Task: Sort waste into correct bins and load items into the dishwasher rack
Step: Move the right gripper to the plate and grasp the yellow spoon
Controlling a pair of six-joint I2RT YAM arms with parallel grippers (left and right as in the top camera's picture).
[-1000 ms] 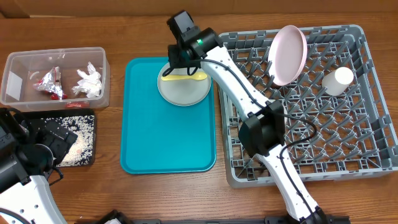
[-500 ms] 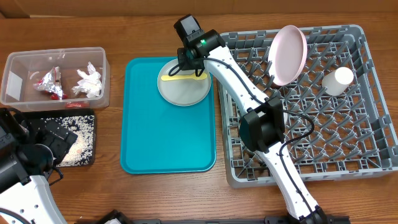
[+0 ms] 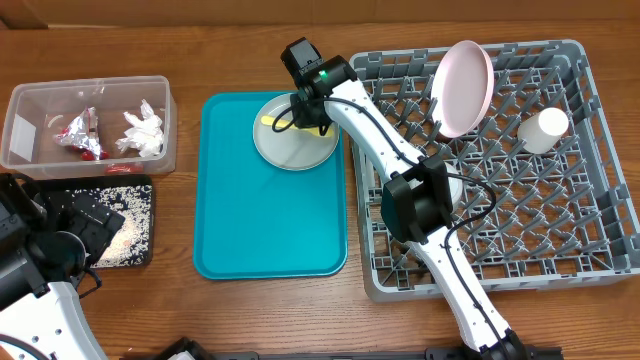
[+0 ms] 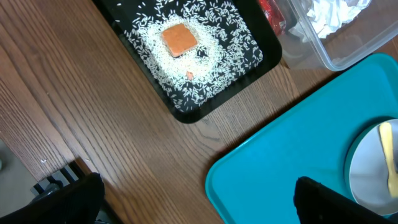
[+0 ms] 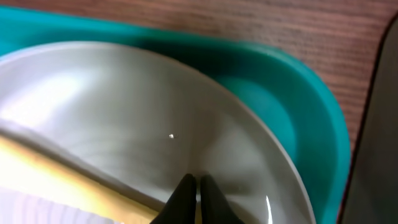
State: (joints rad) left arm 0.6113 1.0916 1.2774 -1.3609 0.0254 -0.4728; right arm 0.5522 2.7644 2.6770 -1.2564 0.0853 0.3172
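Table (image 3: 250, 310): wood, mid-brown, matte, darker streaks. Grain runs left-right in overhead view, diagonal in left wrist view (image 4: 93, 112). Fills nearly whole field. Paler tan band (image 3: 150, 12) along far edge; material unclear. Lighting even, diffuse; shadows short, soft-edged.

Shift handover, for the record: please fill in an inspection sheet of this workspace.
surface: wooden table, teal tray on it.
job's things: grey plate with yellow spoon on the teal tray; pink plate and white cup in the rack; tissue and wrappers in the clear tub; rice and orange cube in the black tray.
clutter: nothing seen.
grippers: left gripper open above the table; right gripper shut, tips at the spoon.
cables: black cable loops off the right arm.
surroundings: nothing seen.
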